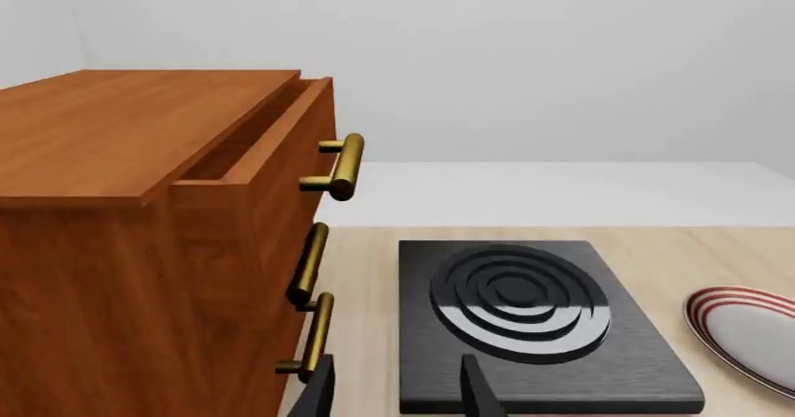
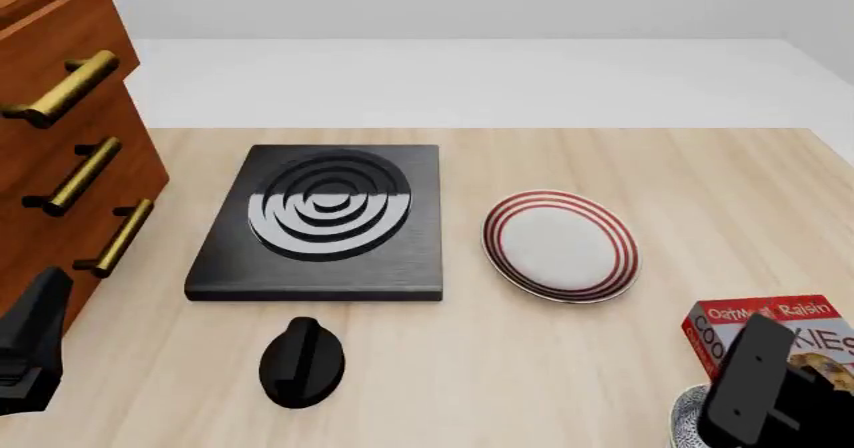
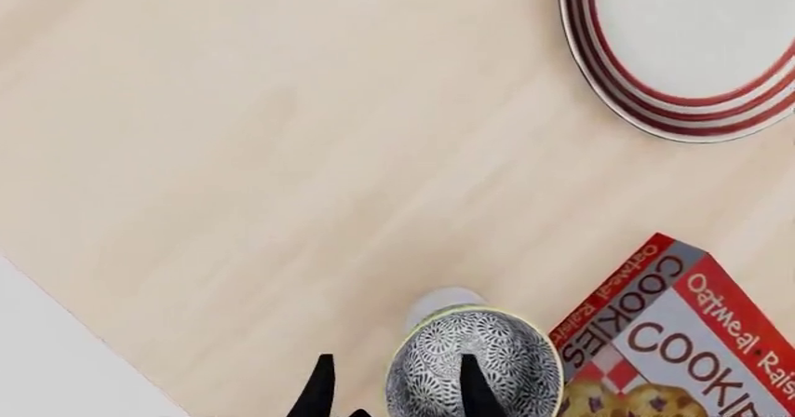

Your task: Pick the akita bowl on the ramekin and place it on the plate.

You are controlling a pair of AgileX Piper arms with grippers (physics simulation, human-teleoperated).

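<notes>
The akita bowl [image 3: 491, 361], speckled black and white, sits on the white ramekin [image 3: 437, 302], of which only an edge shows. Both are near the table's front right corner, beside the cookie box. My right gripper [image 3: 395, 394] is open right over the bowl: one finger [image 3: 474, 384] shows in front of the bowl, the other [image 3: 320, 389] outside it. In the front view the right arm [image 2: 754, 388] hides most of the bowl [image 2: 686, 418]. The red-ringed plate [image 2: 561, 245] lies bare mid-table. My left gripper [image 1: 401, 394] is open and holds nothing, low at the front left.
A wooden drawer cabinet [image 2: 54, 138] with brass handles stands at the left, its top drawer [image 1: 267, 142] slightly open. A black burner slab [image 2: 327, 218] lies left of the plate, a black knob [image 2: 304, 361] in front of it. A red cookie box [image 2: 774, 333] lies beside the bowl.
</notes>
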